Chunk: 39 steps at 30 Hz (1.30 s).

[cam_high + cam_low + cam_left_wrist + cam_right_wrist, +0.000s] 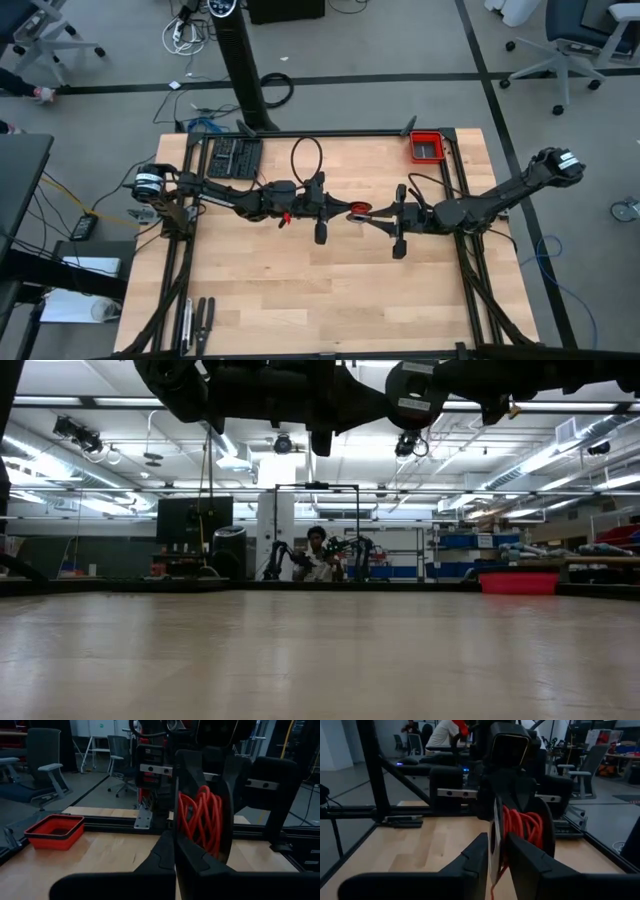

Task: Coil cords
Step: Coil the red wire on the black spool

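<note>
Tool of the right arm (372, 216) meets the left tool (338, 208) above the middle of the surface (300, 290), the red cord (202, 817) wound in a bundle between them. The right tool's fingers (470, 862) stand slightly apart around a flat edge-on plate with the coil beside it, seemingly to steady it; whether they press it I cannot tell. The left tool is fully shut, its fingers (195, 862) just before the coil. Both arms reach inward, raised off the wood

Red cord (202, 817) half hidden behind fingers (197, 790)
</note>
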Motion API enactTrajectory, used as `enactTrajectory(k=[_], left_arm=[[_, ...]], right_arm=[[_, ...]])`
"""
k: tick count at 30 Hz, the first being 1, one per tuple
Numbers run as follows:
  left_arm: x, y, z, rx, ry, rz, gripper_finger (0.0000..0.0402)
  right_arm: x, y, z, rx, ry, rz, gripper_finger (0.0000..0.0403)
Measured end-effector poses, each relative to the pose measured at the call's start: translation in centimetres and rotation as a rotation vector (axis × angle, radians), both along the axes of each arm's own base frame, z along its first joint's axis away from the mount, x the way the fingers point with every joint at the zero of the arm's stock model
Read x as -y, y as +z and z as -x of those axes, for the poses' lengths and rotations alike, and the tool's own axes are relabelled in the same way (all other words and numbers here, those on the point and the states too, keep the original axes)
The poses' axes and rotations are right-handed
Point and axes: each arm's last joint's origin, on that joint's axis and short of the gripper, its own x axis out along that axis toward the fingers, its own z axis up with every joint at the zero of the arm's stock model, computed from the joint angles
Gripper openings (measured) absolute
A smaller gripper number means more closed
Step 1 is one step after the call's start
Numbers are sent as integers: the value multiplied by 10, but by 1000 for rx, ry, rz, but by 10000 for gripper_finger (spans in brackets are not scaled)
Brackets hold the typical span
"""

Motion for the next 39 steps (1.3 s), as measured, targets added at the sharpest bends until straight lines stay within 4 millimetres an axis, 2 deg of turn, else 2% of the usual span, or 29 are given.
enactTrajectory(k=[2, 6, 14, 20, 23, 26, 39], left_arm=[[0, 0, 0, 1, 0, 0, 0], [0, 0, 0, 1, 1, 0, 0], [-1, 0, 0, 0, 15, -6, 8], [1, 0, 0, -16, 0, -6, 79], [3, -2, 0, -30, -65, 3, 119], [3, -1, 0, -22, -69, 23, 143], [1, -2, 0, -28, -21, 25, 152]], right_arm=[[1, 0, 0, 1, -4, 0, 60], [2, 0, -1, -4, -13, 23, 10], [3, 0, -1, 1, -32, 17, 3], [-3, 10, 4, 73, -46, 52, 2], [-6, 13, 8, 83, -95, 90, 1], [-7, 16, 8, 112, -91, 99, 1], [-5, 14, -9, 205, -77, 137, 0]])
